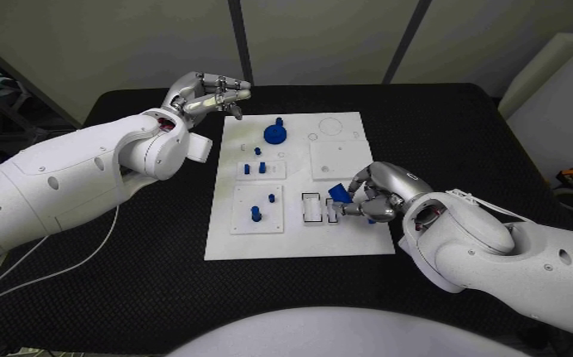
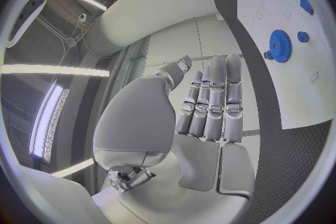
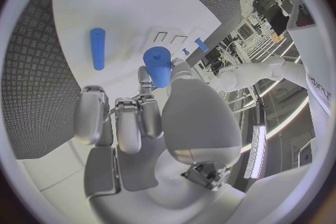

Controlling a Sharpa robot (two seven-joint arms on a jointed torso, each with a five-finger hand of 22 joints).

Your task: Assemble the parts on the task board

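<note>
The white task board [image 1: 299, 237] lies in the middle of the black table. My right hand [image 1: 380, 195] hovers over its near right part and pinches a short blue part [image 1: 339, 193] [image 3: 159, 65] between thumb and finger, close to two small rectangular slots [image 1: 313, 207]. A blue cylinder [image 3: 97, 48] lies flat on the board beside that hand. A blue gear [image 1: 276, 132] [image 2: 280, 45] stands at the board's far end. My left hand [image 1: 213, 96] [image 2: 210, 101] is raised off the board's far left corner, fingers stretched out side by side, holding nothing.
Several small blue pegs [image 1: 256, 166] stand in the board's left inserts, and two more [image 1: 257, 212] stand nearer the front. Black table surface [image 1: 465, 133] surrounds the board on all sides.
</note>
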